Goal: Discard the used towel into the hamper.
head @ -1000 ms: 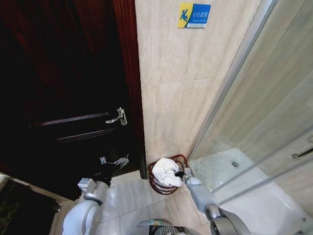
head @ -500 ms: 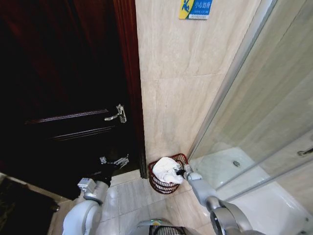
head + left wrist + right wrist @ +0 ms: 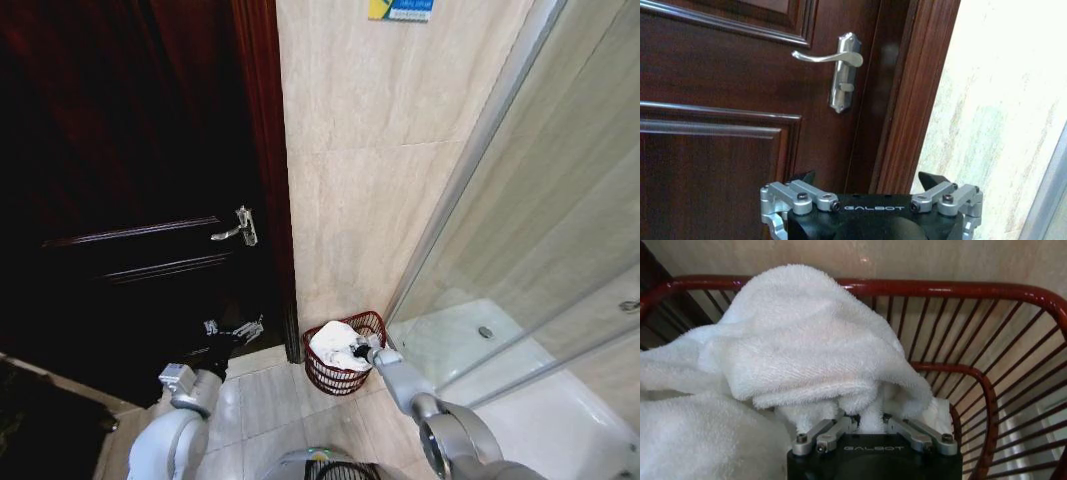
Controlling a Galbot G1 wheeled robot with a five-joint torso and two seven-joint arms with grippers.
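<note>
The white towel (image 3: pixel 335 345) lies bunched inside the reddish-brown wire hamper (image 3: pixel 375 322), which stands on the floor against the tiled wall. My right gripper (image 3: pixel 358 350) reaches over the hamper's rim from the right. In the right wrist view the gripper (image 3: pixel 863 415) is buried in the folds of the towel (image 3: pixel 800 350) and shut on it, with the hamper's rim (image 3: pixel 973 290) curving behind. My left gripper (image 3: pixel 235 330) hangs open in front of the dark wooden door; in the left wrist view its gripper (image 3: pixel 867 177) points at the door with its fingers spread.
The dark door (image 3: pixel 120 200) with a metal lever handle (image 3: pixel 238 230) fills the left side. A glass shower screen (image 3: pixel 540 200) and the white shower tray (image 3: pixel 480 350) stand on the right. The pale tiled floor (image 3: pixel 270 400) lies between me and the hamper.
My right gripper has pushed a little further left into the hamper with the towel. The camera has tilted slightly down. The left arm has stayed still.
</note>
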